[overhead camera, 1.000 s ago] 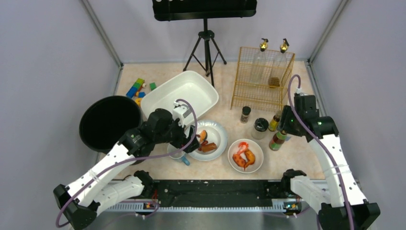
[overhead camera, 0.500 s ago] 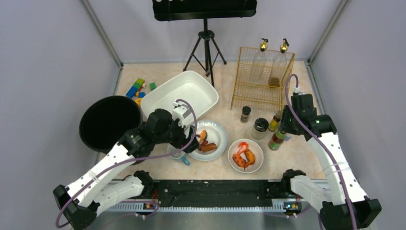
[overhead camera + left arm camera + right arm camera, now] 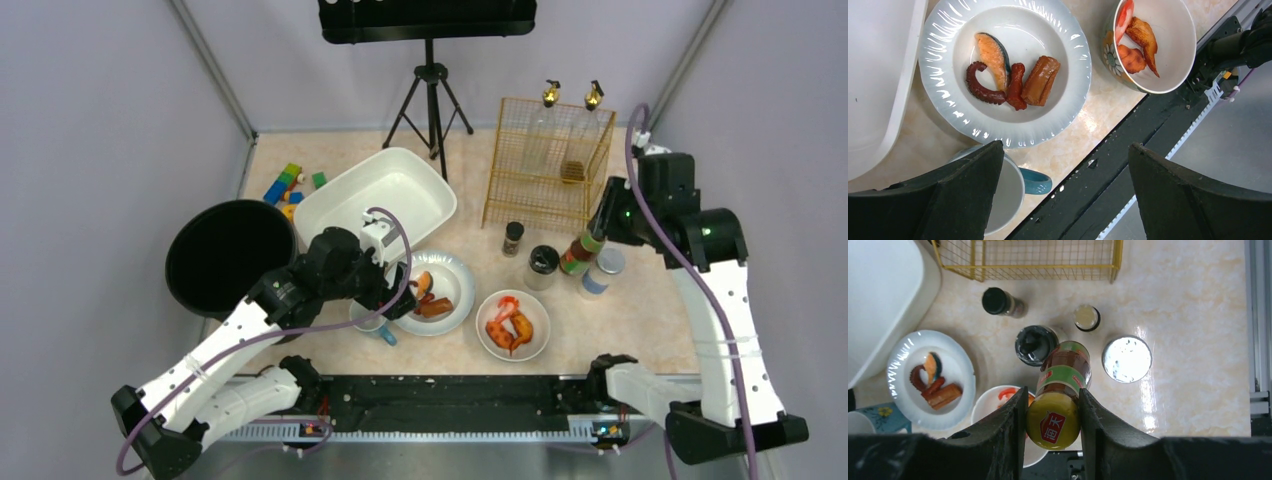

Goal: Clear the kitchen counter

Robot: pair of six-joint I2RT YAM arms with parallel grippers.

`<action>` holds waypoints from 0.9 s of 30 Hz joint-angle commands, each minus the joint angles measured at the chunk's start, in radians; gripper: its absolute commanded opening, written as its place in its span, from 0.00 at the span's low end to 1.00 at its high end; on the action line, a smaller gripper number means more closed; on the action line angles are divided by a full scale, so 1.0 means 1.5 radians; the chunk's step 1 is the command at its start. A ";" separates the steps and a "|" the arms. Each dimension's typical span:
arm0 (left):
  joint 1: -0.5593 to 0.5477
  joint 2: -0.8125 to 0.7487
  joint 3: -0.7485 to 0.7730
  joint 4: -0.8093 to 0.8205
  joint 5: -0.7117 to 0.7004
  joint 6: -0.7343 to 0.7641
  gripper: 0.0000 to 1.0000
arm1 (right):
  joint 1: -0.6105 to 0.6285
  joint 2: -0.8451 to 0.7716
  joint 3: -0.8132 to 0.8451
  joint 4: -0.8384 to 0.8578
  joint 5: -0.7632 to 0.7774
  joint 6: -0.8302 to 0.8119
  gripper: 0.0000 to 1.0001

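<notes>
The kitchen counter (image 3: 640,325) is pale marbled stone. My right gripper (image 3: 594,240) is shut on a brown sauce bottle (image 3: 577,256) with a yellow-green cap and holds it above the counter, near the jars; the wrist view shows the fingers clamped on its cap (image 3: 1053,426). My left gripper (image 3: 396,290) is open and empty, hovering over a blue-handled mug (image 3: 1013,182) and a white plate (image 3: 943,107) holding salmon, octopus and sausage. A bowl (image 3: 540,335) of shrimp sits to the right of the plate.
A white tub (image 3: 375,195) and a black bin (image 3: 228,255) stand at the left. A yellow wire rack (image 3: 548,160) with two bottles stands at the back right. Two dark-lidded jars (image 3: 513,238) (image 3: 543,265), a silver-topped can (image 3: 603,268), toy blocks (image 3: 288,185) and a tripod (image 3: 432,95) are also here.
My right gripper has lifted the sauce bottle off the counter and moved up and back-right with it, uncovering the silver-topped can. The left arm has not moved.
</notes>
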 commanded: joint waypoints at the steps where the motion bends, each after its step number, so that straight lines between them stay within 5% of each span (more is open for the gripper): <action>1: 0.000 -0.002 -0.001 0.007 0.001 0.012 0.99 | 0.008 0.048 0.151 0.016 -0.027 -0.020 0.00; 12: 0.000 0.005 -0.002 0.006 -0.004 0.013 0.99 | 0.010 0.228 0.405 0.033 0.077 -0.051 0.00; 27: 0.000 0.013 -0.003 0.004 -0.006 0.014 0.99 | -0.009 0.410 0.522 0.157 0.161 -0.051 0.00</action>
